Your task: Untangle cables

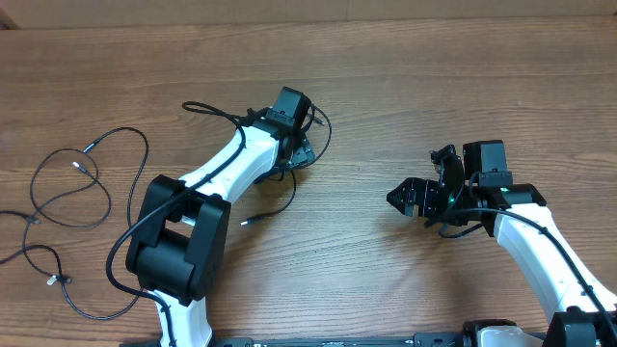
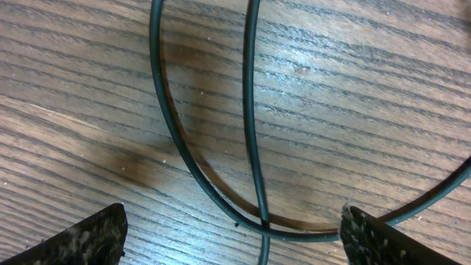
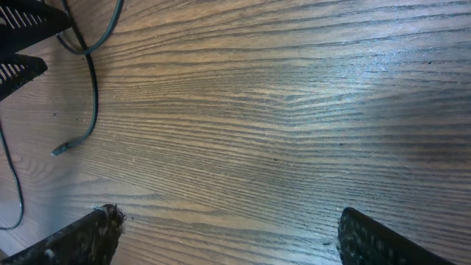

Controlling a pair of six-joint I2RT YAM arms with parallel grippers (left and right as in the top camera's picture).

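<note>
Several thin black cables [image 1: 60, 178] lie in loose loops at the table's left, some with small plug ends. One more cable [image 1: 293, 192] runs under my left gripper [image 1: 301, 154] and ends in a plug [image 1: 245, 222]. In the left wrist view two strands of this cable [image 2: 250, 110] cross just above the wood between the wide-apart fingers [image 2: 81, 239]; my left gripper [image 2: 234, 243] is open and holds nothing. My right gripper [image 1: 397, 198] points left at mid-right, apart from every cable. Its view shows my right gripper [image 3: 228, 239] open over bare wood, with the plug end [image 3: 62, 149] far left.
The wooden table [image 1: 405, 87] carries nothing else. The left arm's thick black cable [image 1: 125, 246] loops beside its base at the near left. The left gripper's black body [image 3: 18, 44] shows at the top left of the right wrist view.
</note>
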